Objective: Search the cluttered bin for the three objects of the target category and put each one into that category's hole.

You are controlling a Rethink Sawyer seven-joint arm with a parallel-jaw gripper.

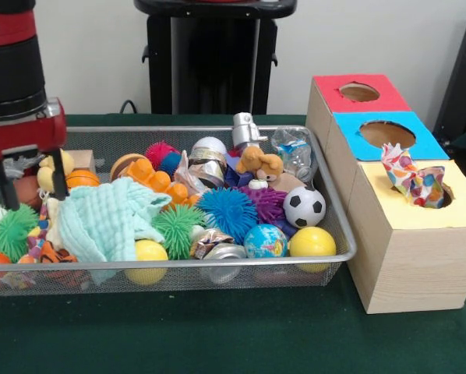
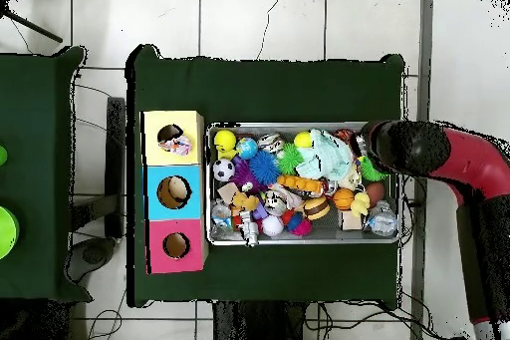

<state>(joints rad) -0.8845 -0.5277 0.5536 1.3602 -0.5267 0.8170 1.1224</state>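
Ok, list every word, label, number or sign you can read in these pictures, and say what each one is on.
No text can be read in either view.
Globe ball: printed map patches, any lettering too small to read.
Crumpled wrapper in the yellow box's hole: coloured dots only, no words.
Silver cans: no label can be made out.
Red, blue and yellow boxes: plain coloured tops, no labels.

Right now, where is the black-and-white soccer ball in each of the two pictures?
Front view: the soccer ball lies at the bin's right end, above a yellow ball.
Overhead view: the soccer ball lies at the bin's left end, nearest the boxes.
Shared landmark: the yellow-topped box with crumpled patterned paper in its hole.
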